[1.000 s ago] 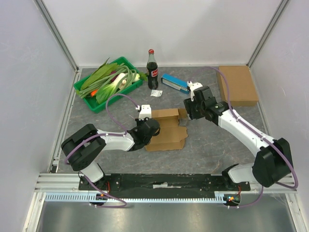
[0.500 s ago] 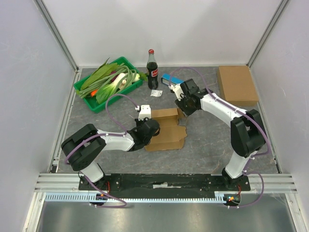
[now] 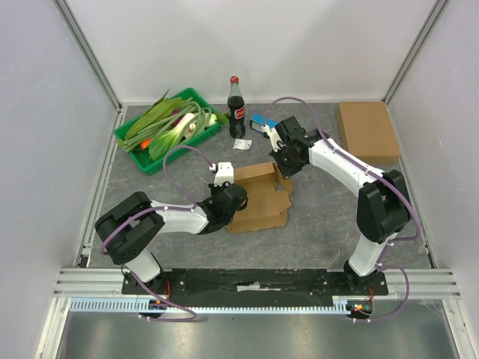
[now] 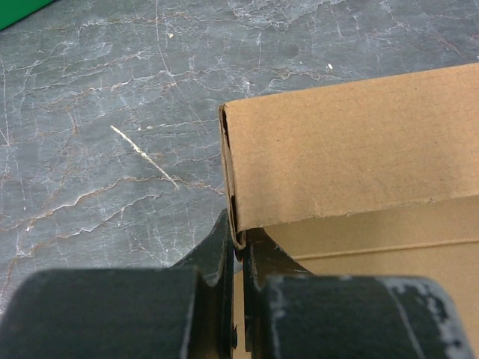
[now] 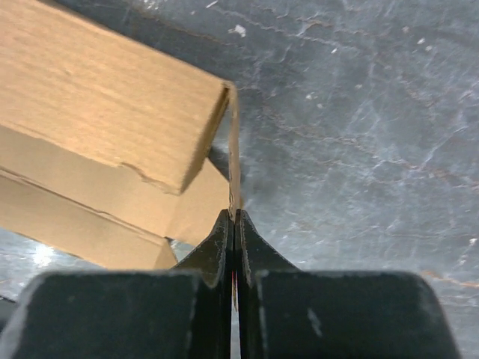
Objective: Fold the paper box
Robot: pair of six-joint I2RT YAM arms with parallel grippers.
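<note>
The left gripper (image 4: 238, 253) pinches the corner of the cardboard box (image 3: 262, 211)'s raised wall. The right gripper (image 5: 233, 224) is clamped on its thin upright end. The box lies mid-frame overhead on the grey table (image 3: 322, 221).

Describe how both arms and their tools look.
The left arm and right arm match: white tubular links between bulky black joints. A purple cable loops along each. The left tool and right tool have matte black tapered fingers. A white block sits at each wrist.
</note>
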